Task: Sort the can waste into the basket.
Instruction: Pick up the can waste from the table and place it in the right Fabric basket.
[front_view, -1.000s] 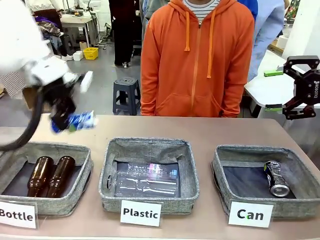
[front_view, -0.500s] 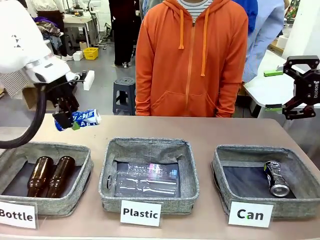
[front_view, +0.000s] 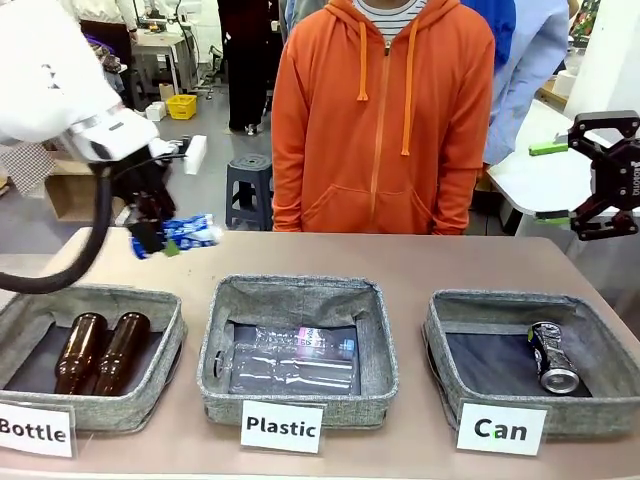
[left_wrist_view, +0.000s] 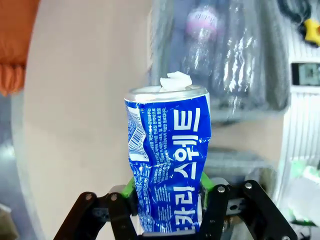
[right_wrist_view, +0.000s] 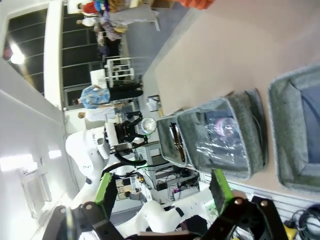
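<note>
My left gripper is shut on a crumpled blue can with white lettering, held sideways in the air above the table's far left, behind the "Bottle" basket. In the left wrist view the blue can stands between the green pads of the left gripper, with white paper stuffed in its top. A dark can with a silver end lies in the grey basket labelled "Can" at the right. My right gripper hangs open and empty, high above the table's right edge; the right gripper shows its spread green pads.
The "Bottle" basket at the left holds two brown glass bottles. In the middle, the "Plastic" basket holds clear plastic bottles. A person in an orange hoodie stands at the far side. Bare tabletop lies behind the baskets.
My left gripper has carried the blue can to the right and slightly up. The right gripper has stayed put.
</note>
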